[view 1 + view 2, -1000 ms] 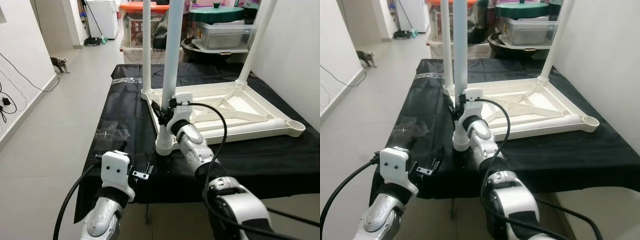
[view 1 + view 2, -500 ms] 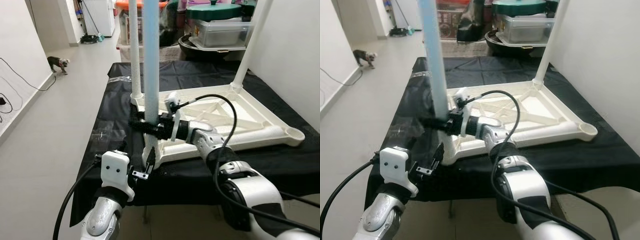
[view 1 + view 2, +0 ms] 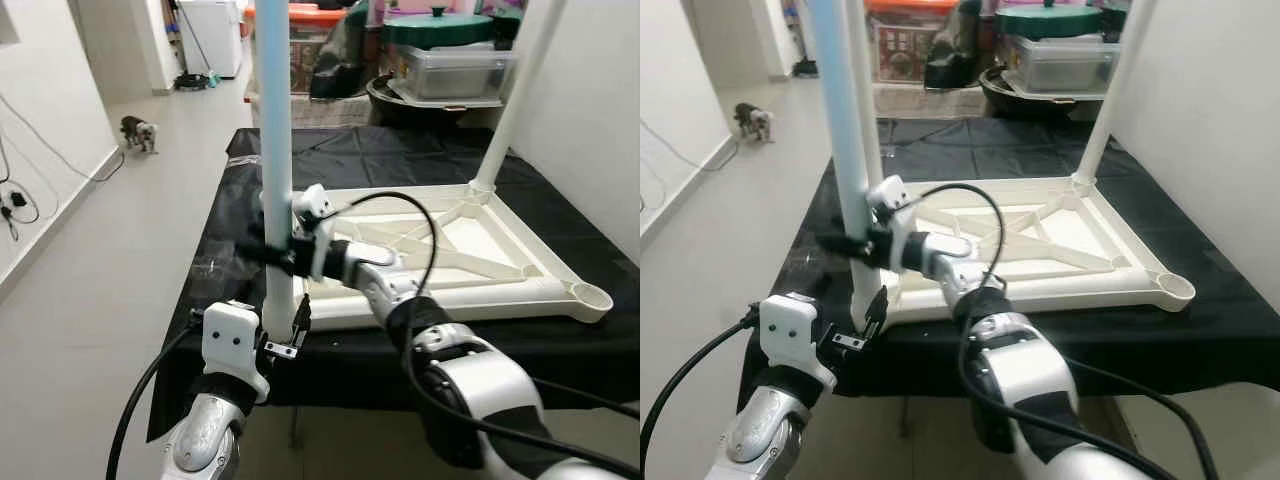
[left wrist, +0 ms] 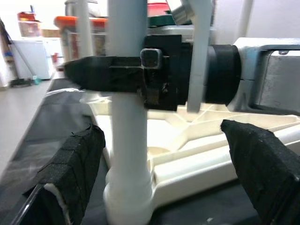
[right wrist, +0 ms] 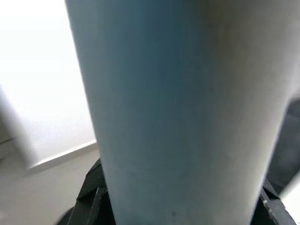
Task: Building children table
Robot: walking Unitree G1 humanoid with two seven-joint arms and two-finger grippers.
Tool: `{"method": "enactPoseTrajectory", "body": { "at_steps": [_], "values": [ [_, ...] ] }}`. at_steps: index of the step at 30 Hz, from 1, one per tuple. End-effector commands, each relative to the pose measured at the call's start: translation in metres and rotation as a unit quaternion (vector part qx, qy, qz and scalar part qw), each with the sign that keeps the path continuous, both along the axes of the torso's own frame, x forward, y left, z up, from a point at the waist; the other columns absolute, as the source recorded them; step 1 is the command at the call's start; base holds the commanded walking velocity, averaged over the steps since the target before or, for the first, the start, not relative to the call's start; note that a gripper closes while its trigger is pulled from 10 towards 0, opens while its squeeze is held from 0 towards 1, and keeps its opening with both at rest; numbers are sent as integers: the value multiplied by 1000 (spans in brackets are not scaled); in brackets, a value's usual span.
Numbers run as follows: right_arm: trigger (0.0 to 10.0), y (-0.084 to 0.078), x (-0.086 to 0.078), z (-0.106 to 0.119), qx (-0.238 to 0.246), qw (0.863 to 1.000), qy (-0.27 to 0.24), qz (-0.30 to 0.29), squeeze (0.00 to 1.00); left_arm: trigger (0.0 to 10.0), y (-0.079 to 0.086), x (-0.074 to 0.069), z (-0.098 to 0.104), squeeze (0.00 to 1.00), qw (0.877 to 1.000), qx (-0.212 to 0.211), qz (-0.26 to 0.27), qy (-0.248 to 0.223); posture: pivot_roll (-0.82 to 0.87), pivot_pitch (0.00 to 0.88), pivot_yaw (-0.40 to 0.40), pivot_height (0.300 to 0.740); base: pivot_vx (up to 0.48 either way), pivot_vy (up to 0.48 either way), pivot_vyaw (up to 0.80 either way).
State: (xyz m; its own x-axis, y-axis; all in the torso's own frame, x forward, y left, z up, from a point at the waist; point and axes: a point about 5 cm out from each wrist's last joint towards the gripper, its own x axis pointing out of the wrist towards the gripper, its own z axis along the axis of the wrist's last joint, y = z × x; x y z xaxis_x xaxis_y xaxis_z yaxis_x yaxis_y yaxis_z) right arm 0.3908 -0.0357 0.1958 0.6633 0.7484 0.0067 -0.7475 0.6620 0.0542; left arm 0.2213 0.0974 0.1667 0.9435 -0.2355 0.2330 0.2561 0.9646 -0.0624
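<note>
Right wrist view — table leg (image 5: 178,112) blurred

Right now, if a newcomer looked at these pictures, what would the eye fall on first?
First, the white table lying upside down on the black cloth, its legs pointing up. At its near left corner the right gripper is shut on the front leg, while the left gripper waits open just below. A small dog stands far down the floor.

Table leg (image 3: 276,150) – smooth plastic, prob. glossy; cloth (image 3: 240,215) matt.

Head cameras look down over the worktop (image 3: 230,215); both wrist cameras see the same upright table leg (image 4: 127,140), only the right one from close against it.
</note>
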Motion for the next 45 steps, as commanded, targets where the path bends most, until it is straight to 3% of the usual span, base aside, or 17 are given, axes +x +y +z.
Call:
{"method": "enactPoseTrajectory", "body": {
  "at_steps": [1, 2, 4, 5, 10, 12, 17, 19, 22, 23, 27, 31, 32, 38, 40, 43, 45],
  "values": [
    [0, -24, 8, -10, 10, 994, 31, -100, 0, 10000, 1, -1, -1, 0, 1000, 2, 4, 2, 29, 0, -45, 740, 0, 0, 0],
    [0, -44, 13, -15, 3, 973, 36, -228, 0, 10000, 2, 0, -2, 0, 1000, 1, 5, 2, 18, 0, -34, 740, 0, 0, 0],
    [0, -55, 15, -18, 6, 955, 45, -292, 0, 10000, 2, 0, -2, 0, 1000, 1, 5, 3, 18, 0, -34, 740, 0, 0, 0],
    [0, -68, 15, -22, 17, 929, 58, -365, 0, 10000, 3, 0, -2, 0, 1000, 1, 6, 3, 13, 0, -29, 740, 0, 0, 0],
    [0, -80, 14, -26, 27, 900, 66, -429, 0, 10000, 4, 0, -3, 0, 1000, 1, 6, 4, 13, 0, -29, 740, 0, 0, 0],
    [0, -75, 5, -36, 61, 870, 79, -482, 0, 10000, 1, 0, -3, 0, 1000, 1, 2, 4, 11, 0, -26, 740, 0, 0, 0],
    [0, -63, -2, -41, 75, 860, 85, -497, 0, 10000, -1, 0, -2, 0, 1000, 1, -1, 4, 3, 0, -29, 740, 0, 0, 0],
    [10000, -49, -1, -39, 65, 878, 76, -467, 0, 10000, -2, 1, -2, 0, 1000, 0, -1, 3, -18, 0, -37, 740, 0, 0, 0],
    [10000, -42, 0, -36, 67, 898, 65, -430, 0, 10000, -2, 0, -3, 0, 1000, 0, -1, 4, -37, 0, -28, 740, 0, 0, 0],
    [10000, -40, 0, -34, 72, 902, 56, -422, 1000, 10000, -2, 0, -3, 0, 1000, -1, -2, 4, -37, 0, -28, 740, 0, 0, 0],
    [10000, -41, 3, -20, 65, 929, -10, -363, 969, 10000, -3, 0, -4, 0, 1000, -1, -3, 6, -36, 0, -21, 740, 0, 0, 0],
    [10000, -42, 3, -16, 58, 932, -30, -357, 969, 10000, -3, 0, -4, 0, 1000, -1, -3, 6, -36, 0, -21, 740, 0, 0, 0],
    [10000, -36, 4, -11, 70, 955, -26, -287, 0, 10000, -2, 1, -4, 0, 1000, -1, -2, 6, -30, 0, -27, 740, 0, 0, 0],
    [10000, -34, 2, -10, 26, 999, 0, -46, 0, 10000, 0, 2, -3, 0, 1000, 2, 3, 2, -26, 0, -37, 740, 0, 0, 0],
    [10000, -34, 2, -10, 26, 999, 0, -46, 0, 10000, 0, 2, -3, 0, 1000, 2, 3, 2, -26, 0, -37, 740, 0, 0, 0],
    [10000, -26, -9, -5, 22, 986, 41, 160, 0, 10000, 2, 2, -3, 0, 1000, 6, 9, 0, 6, 0, -59, 740, 0, 0, 0],
    [10000, -23, -13, -2, 26, 976, 49, 210, 0, 10000, 4, 3, -2, 0, 1000, 7, 12, -2, 6, 0, -59, 740, 0, 0, 0]
  ]
}}
